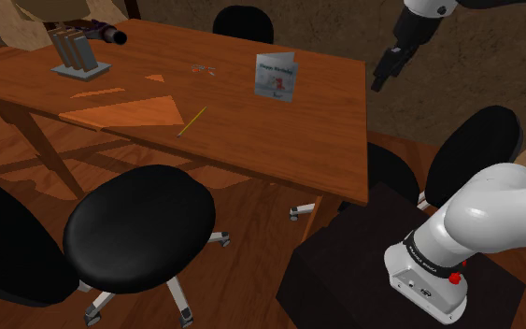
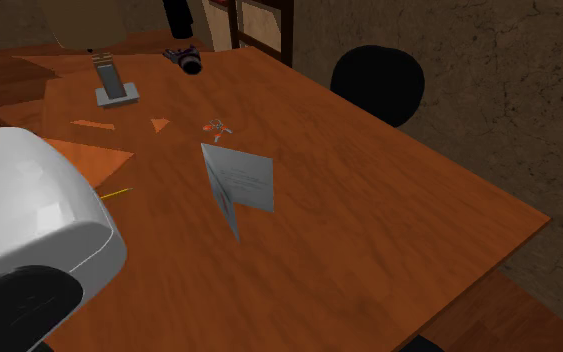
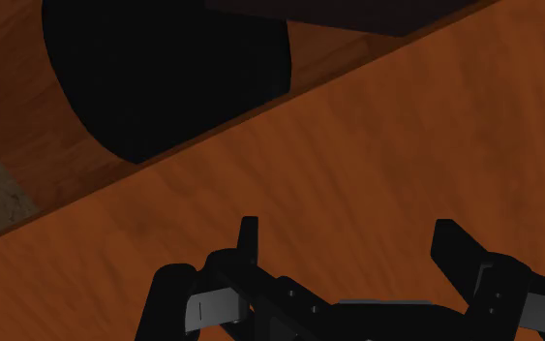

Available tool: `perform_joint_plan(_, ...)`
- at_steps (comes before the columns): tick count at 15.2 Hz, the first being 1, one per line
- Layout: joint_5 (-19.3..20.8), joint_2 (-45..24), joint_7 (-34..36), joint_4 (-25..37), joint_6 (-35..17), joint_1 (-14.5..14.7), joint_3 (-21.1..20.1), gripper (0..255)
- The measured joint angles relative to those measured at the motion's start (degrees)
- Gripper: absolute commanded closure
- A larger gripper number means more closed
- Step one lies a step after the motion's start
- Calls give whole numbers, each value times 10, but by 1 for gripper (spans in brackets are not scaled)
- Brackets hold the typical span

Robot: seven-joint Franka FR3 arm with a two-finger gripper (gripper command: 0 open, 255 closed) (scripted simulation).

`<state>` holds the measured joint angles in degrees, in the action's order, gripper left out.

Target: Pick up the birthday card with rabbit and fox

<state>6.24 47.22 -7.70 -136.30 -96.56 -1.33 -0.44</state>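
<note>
Well apart from the gripper [image 1: 380,84] — birthday card [image 1: 276,77], upright.

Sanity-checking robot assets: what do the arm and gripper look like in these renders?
Arm: glossy white rounded links, dark joints, a black band with small white lettering and a red button near the base. Gripper: all black, two flat squared fingers, small pale grey plates on its body.

Wooden table [image 1: 251,131] with card [image 1: 276,77], pencil [image 1: 192,121], camera [image 1: 113,35], rack [image 1: 78,56]

The white arm [image 1: 494,210] is showing dark joints [image 1: 418,252], a red button [image 1: 454,277], and a black gripper [image 3: 348,234] with 2 fingers [image 3: 249,242].
</note>
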Motion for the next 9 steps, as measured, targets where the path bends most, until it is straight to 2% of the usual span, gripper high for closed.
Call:
perform_joint_plan(3,1,-29,-10,18,-10,3,4,0)
perform_joint_plan(9,1,-172,-64,109,-54,17,24,0)
